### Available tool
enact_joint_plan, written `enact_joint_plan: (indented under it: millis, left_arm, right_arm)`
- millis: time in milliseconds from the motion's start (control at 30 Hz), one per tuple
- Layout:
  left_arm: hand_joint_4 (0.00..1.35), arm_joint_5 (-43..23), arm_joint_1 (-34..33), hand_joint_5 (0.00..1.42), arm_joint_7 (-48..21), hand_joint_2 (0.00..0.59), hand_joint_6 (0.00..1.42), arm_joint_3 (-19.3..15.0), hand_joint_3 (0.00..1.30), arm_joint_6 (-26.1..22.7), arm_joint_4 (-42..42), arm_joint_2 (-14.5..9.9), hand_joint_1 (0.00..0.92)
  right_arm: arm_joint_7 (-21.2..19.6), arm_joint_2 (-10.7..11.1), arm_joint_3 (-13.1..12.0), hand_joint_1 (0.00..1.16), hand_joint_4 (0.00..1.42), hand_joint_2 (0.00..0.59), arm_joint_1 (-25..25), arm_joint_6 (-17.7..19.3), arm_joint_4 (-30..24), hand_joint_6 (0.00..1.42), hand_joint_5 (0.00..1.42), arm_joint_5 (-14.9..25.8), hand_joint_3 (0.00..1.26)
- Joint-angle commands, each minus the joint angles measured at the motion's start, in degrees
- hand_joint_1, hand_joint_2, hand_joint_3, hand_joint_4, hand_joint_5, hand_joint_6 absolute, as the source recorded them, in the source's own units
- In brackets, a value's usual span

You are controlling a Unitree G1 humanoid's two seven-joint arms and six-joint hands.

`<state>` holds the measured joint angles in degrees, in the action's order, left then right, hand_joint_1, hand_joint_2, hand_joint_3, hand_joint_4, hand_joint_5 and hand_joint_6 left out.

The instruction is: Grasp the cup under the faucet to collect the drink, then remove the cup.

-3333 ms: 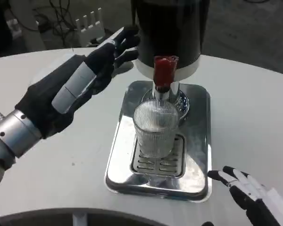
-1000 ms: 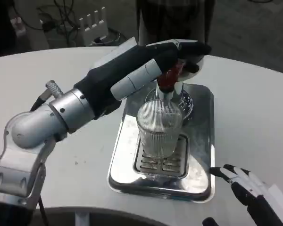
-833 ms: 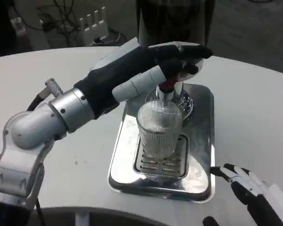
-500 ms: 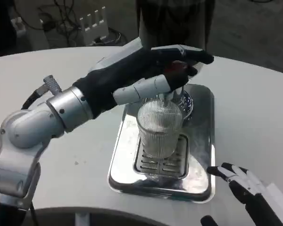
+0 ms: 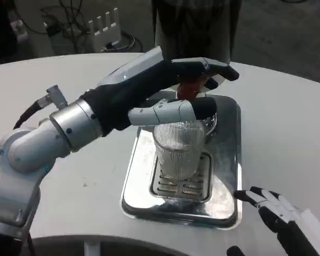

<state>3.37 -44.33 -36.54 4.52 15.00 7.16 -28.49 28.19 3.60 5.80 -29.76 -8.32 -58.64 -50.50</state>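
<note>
Head view, single moment, tabletop [image 5: 288, 122] white. Item: ribbed clear cup [image 5: 177, 149], upright on the slotted grate of a polished drip tray [image 5: 226, 160], directly below the faucet with its red tap handle [image 5: 189, 88]; dark dispenser body [image 5: 194, 26] behind. No liquid can be made out in the cup. Item: left hand [image 5: 165, 93], reaching in from the picture's left; upper fingers [image 5: 210, 68] lie over the red handle, thumb extended across just above the cup's rim, so the cup stands below and slightly toward the robot from this hand, near but apparently not held. Whether the fingers actually clamp the handle cannot be told. Item: right hand [image 5: 280, 216], low at the near right edge, fingers apart, holding nothing, well apart from the cup and beside the tray's near right corner. Risks, as judged: the thumb, so close over the rim, could knock or tip the cup if the hand drops; a handle pressed off-centre may slip free; drink released with the cup nudged off the grate would spill into the tray.
</note>
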Motion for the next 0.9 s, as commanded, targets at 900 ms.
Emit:
enact_joint_plan:
  millis: [900]
  left_arm:
    - [0.07, 8.5, 5.4, 0.18, 6.9, 0.0, 0.13, 3.6, 0.23, 5.1, -3.7, -0.9, 0.0]
  right_arm:
    - [-1.7, 0.8, 0.1, 0.61, 0.05, 0.455, -2.6, 0.6, -1.3, 0.0, 0.0, 1.1, 0.15]
